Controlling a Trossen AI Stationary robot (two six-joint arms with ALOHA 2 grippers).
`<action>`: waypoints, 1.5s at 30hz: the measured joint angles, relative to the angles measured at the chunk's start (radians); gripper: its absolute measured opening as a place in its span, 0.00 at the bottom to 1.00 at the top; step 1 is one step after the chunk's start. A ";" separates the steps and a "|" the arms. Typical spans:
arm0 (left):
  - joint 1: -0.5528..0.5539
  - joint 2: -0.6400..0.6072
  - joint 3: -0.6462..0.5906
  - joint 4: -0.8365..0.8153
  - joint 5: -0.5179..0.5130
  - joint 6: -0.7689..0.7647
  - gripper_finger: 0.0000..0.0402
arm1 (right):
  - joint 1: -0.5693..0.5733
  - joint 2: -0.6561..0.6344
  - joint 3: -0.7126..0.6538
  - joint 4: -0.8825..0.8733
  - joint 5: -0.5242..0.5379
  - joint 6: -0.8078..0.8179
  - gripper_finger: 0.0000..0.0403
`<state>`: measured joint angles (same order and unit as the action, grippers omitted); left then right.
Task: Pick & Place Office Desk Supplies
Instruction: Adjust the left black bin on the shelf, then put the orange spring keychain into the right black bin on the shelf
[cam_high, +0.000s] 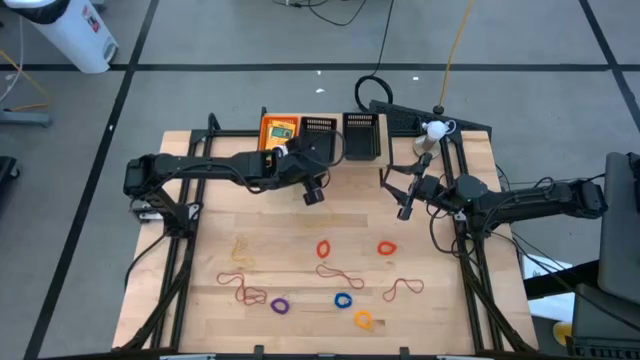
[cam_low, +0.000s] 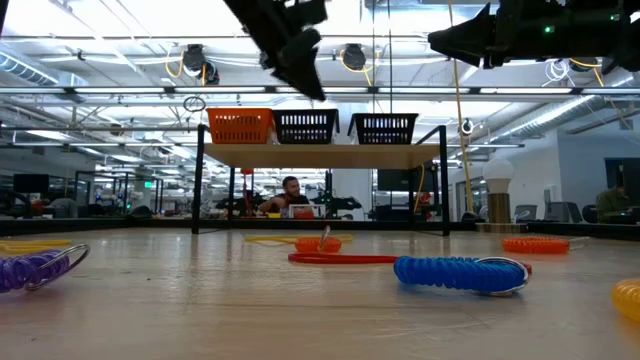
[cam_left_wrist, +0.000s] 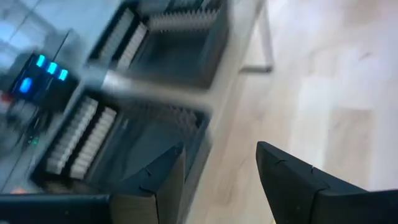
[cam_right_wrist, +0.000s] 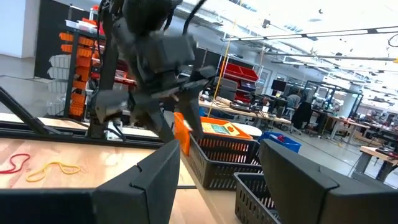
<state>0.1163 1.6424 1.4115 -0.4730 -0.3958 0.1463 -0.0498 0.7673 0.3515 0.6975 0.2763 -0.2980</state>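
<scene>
Below, rings (cam_high: 323, 249) lie apart from left pincer (cam_high: 313, 194).

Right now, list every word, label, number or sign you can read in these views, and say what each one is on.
None can be read.
Green label on the packet in the orange tray: print too small to read.
Same packet in the right wrist view: label blurred.
Blue lights in the left wrist view: glowing marks, no legible characters.
</scene>
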 joint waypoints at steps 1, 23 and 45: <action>-0.006 -0.001 0.016 0.017 0.029 0.026 0.49 | 0.004 0.000 0.000 0.000 -0.014 -0.003 0.52; -0.373 -0.301 -0.003 -0.575 -0.039 -0.306 0.49 | 0.369 -0.011 0.297 -0.945 0.162 0.372 0.52; -0.517 -0.723 -0.687 0.497 -0.454 -0.035 0.49 | 0.456 0.449 0.296 -1.123 -0.024 0.827 0.52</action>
<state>-0.4008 0.9192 0.7246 0.0241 -0.8497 0.1111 0.4067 1.2159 0.6479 -0.4251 0.2521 0.5287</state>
